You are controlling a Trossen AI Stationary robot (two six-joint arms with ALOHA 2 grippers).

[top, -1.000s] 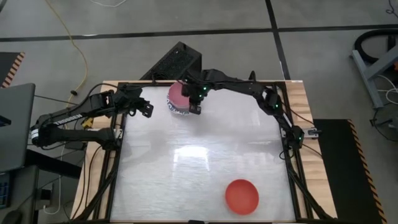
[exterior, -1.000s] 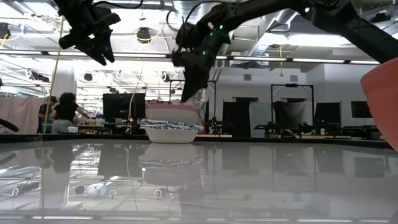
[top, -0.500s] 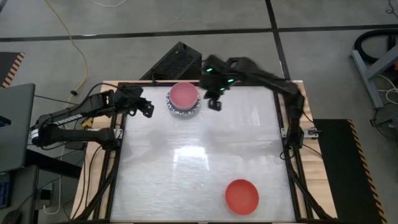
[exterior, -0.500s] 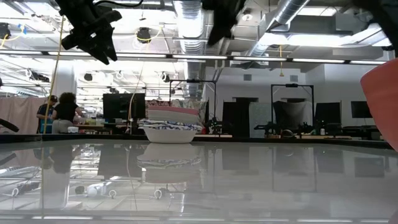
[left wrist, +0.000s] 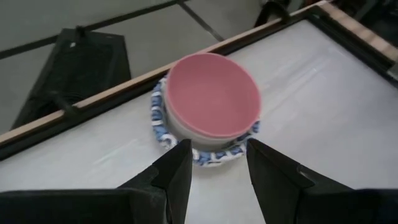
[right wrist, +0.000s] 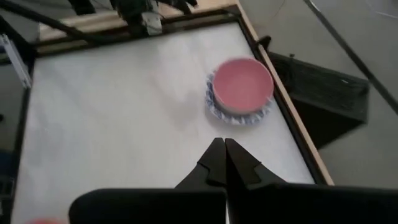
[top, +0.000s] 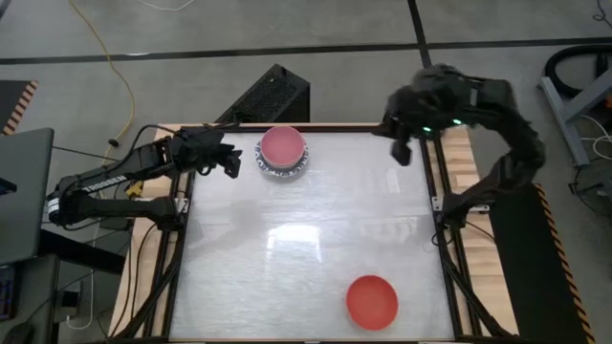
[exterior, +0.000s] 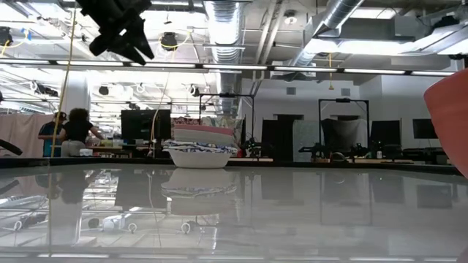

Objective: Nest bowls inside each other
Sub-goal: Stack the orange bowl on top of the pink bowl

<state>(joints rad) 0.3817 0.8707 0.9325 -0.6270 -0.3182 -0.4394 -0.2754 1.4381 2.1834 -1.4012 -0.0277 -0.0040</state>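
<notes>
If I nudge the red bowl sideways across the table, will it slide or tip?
Probably slides: the red bowl sits upright and low on the glossy, reflective table. It looks rigid and light, so a push high on its rim might rock it.

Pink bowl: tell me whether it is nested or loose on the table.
Nested. The pink bowl sits upright inside the blue-rimmed bowl, whose patterned rim shows around it; the low view shows them stacked.

No legible text, label, brand, number or sign appears on any item in any view.
</notes>
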